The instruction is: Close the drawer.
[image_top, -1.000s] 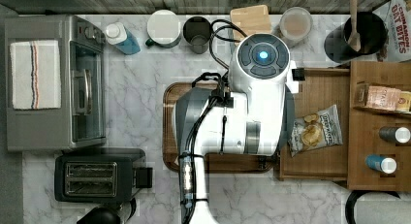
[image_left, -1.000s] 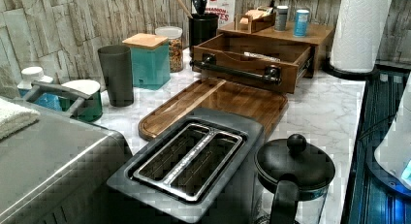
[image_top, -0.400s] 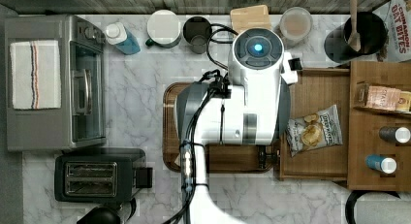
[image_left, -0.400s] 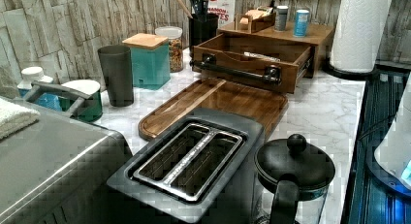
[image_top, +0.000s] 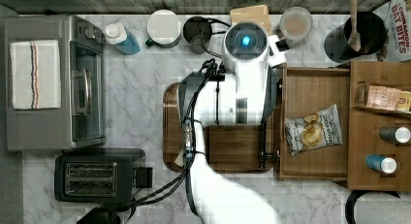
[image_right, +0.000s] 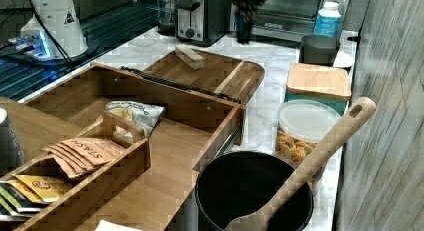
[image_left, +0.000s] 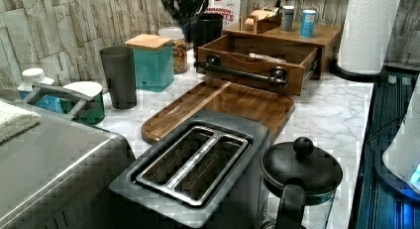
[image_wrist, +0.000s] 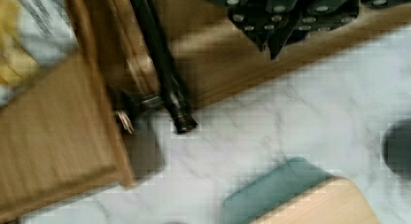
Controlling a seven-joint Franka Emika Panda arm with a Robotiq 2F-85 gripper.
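Arm [image_top: 245, 88] covering most of drawer [image_top: 315, 88] handle in top view; wrist view kinda blurring, gripper [image_wrist: 271, 40] getting cropped.

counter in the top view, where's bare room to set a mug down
Bare marble lies between the toaster oven and the serving tray, and along the front edge below the open drawer. The back row is crowded: bottle, mug, dark cup, teal canister, jar.
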